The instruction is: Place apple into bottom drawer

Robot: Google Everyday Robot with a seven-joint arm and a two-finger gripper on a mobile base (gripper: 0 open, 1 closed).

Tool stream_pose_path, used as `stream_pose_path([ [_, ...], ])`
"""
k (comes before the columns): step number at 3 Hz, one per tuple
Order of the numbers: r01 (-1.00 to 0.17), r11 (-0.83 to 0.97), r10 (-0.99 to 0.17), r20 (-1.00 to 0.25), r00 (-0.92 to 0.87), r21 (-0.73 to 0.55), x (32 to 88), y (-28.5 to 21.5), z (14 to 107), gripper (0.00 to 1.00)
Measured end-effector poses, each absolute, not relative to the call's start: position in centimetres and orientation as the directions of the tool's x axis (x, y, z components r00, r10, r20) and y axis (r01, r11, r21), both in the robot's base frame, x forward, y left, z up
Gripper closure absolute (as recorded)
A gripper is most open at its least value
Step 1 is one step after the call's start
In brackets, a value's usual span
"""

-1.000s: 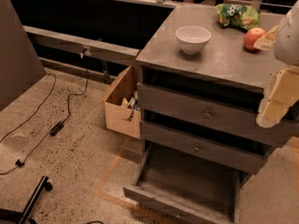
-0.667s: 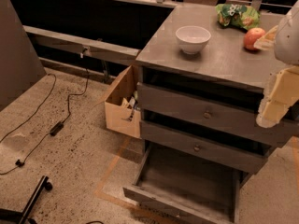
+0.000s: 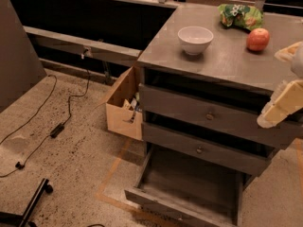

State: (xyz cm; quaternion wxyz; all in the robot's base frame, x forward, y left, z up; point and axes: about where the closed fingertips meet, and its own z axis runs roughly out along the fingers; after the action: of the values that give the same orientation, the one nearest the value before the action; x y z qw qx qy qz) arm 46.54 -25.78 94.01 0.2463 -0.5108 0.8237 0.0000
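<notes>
The red-orange apple [image 3: 258, 39] sits on the grey cabinet top [image 3: 227, 65] at the back right, just in front of a green snack bag [image 3: 240, 16]. The bottom drawer [image 3: 189, 186] is pulled out wide at floor level and is empty inside. My gripper [image 3: 285, 82] is at the right edge of the view, in front of the cabinet's right side and nearer to me than the apple. Its cream fingers [image 3: 280, 107] are spread apart and hold nothing. It is not touching the apple.
A white bowl [image 3: 195, 39] stands on the top, left of the apple. The two upper drawers [image 3: 208, 117] with knobs are slightly open. A cardboard box [image 3: 124, 109] stands left of the cabinet. Cables [image 3: 57, 129] lie on the floor, and a chair base [image 3: 33, 202] is at the bottom left.
Almost nothing has changed. My gripper stays at the right edge, only a little lower. The apple and the drawers have not moved.
</notes>
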Motion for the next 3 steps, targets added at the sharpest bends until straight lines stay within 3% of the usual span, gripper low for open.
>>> stream_pose_path([
  [2, -0.657, 0.716, -0.555, -0.762, -0.333, -0.235, 53.4, -33.0, 92.2, 0.00],
  [3, -0.537, 0.813, -0.432, -0.851, -0.298, -0.225, 57.5, -36.7, 91.9, 0.00],
])
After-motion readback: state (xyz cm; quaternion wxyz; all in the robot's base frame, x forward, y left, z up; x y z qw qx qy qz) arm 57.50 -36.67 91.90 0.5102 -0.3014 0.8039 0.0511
